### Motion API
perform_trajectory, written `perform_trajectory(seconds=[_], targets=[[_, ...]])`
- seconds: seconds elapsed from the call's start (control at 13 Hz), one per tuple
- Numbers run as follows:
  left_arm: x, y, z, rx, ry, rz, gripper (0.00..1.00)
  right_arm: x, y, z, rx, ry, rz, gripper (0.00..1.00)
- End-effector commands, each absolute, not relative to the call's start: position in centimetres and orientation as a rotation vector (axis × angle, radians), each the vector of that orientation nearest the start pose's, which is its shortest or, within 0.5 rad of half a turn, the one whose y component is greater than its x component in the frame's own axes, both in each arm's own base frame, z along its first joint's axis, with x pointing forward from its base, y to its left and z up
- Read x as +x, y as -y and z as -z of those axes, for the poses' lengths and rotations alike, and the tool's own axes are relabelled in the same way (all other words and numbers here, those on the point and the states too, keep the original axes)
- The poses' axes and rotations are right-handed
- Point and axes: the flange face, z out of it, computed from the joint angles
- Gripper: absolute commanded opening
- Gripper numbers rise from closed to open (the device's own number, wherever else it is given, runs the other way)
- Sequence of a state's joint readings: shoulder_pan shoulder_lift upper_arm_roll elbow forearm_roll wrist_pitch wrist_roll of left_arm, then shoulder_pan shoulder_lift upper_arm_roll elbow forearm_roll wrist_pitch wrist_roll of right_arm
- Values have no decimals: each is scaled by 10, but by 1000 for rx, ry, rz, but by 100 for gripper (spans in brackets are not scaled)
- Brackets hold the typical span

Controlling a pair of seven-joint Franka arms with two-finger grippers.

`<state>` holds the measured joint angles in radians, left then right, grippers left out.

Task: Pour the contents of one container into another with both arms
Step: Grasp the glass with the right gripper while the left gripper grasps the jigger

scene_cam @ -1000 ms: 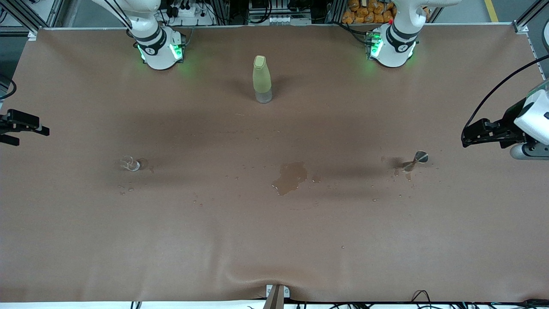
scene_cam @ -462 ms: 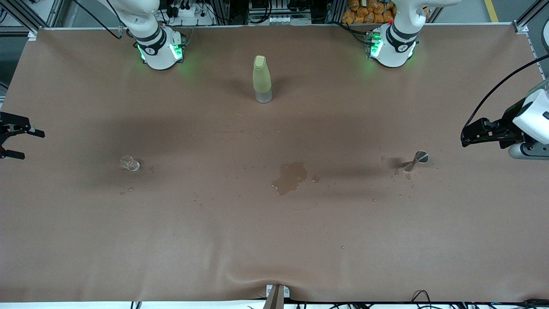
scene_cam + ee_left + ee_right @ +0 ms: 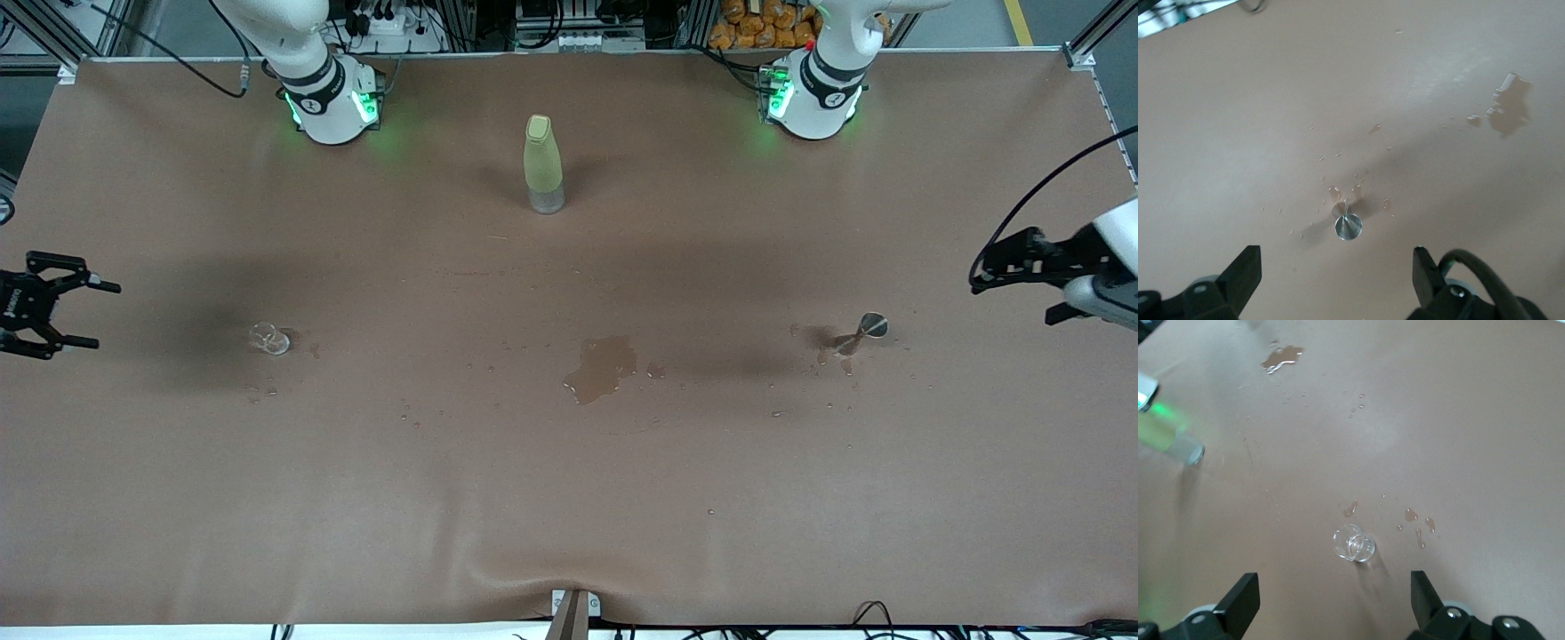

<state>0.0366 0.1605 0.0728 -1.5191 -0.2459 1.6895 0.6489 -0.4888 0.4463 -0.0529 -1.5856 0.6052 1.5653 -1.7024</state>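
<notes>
The tiny clear stemless cup [image 3: 269, 339] stands on the brown table toward the right arm's end, with droplets around it. My right gripper [image 3: 105, 314] hangs open beside it, nearer the table's end, and its wrist view shows the cup [image 3: 1354, 543] just ahead of the empty right gripper [image 3: 1335, 600]. The small metal jigger [image 3: 867, 329] stands toward the left arm's end. My left gripper [image 3: 1006, 295] is open in the air past it, over the table's end. In the left wrist view the jigger lies just ahead of the empty left gripper [image 3: 1337, 277].
A tall yellow-green bottle [image 3: 542, 164] stands mid-table, near the robots' bases. A puddle [image 3: 603, 366] lies on the cloth between the cup and the jigger, with scattered droplets. A small bracket [image 3: 573, 609] sits at the table's front edge.
The right gripper has come down a little toward the cup and turned so both fingers show. The left gripper has drawn back slightly toward its end of the table. Neither the cup nor the jigger moved.
</notes>
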Motion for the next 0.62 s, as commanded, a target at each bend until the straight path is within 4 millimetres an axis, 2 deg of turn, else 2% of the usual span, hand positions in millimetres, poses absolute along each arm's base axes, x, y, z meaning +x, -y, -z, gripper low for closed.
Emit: perform_trajectory(seconds=[0.0, 0.15, 0.23, 0.38, 0.54], targets=[[624, -76, -536, -3227, -1212, 265, 100, 573, 286, -304, -1946, 1288, 633, 100], [631, -93, -502, -3202, -1421, 295, 100, 565, 298, -258, -1848, 1306, 756, 100], [633, -106, -486, -3210, -1517, 348, 100, 560, 298, -237, -1772, 1295, 817, 100], [630, -131, -446, -3299, -1675, 436, 100, 557, 290, -209, -1683, 1278, 879, 100], [632, -143, -422, -3233, -1850, 538, 100, 557, 277, -191, -1626, 1249, 904, 100]])
